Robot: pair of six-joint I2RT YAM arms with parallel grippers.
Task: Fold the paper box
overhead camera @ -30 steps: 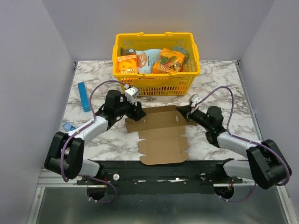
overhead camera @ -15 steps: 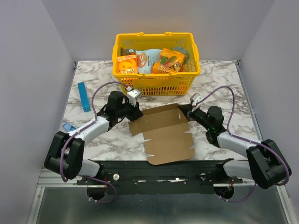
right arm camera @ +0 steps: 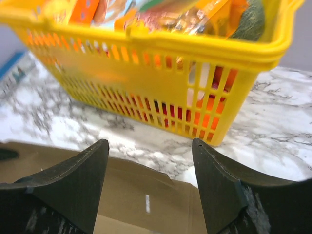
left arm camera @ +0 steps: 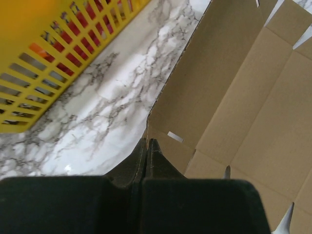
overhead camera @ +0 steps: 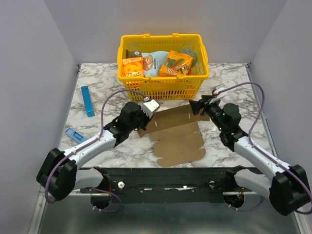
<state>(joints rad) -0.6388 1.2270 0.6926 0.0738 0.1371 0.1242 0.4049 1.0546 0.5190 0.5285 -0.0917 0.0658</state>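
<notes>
The flat brown cardboard sheet with notched flaps [overhead camera: 176, 139] lies on the white marbled tabletop [overhead camera: 97, 97] at the centre of the overhead frame, just below the yellow plastic basket [overhead camera: 163, 87]. Its far panel runs across the frame, tilted so that the right end sits higher in the picture than the left.

The left gripper [overhead camera: 144, 125] is at that panel's left end, jaws pressed together on the sheet's corner. In the left wrist view the black fingers [left arm camera: 141, 161] meet on the cardboard edge at lower centre.

The right gripper [overhead camera: 195, 107] hangs at the opposite, upper right end, jaws spread with nothing between them. In its own wrist view the sheet's edge lies below the fingers, apart from them.

Only the left arm has contact. I judge that a fold depends on the right gripper descending onto the edge beneath it.
</notes>
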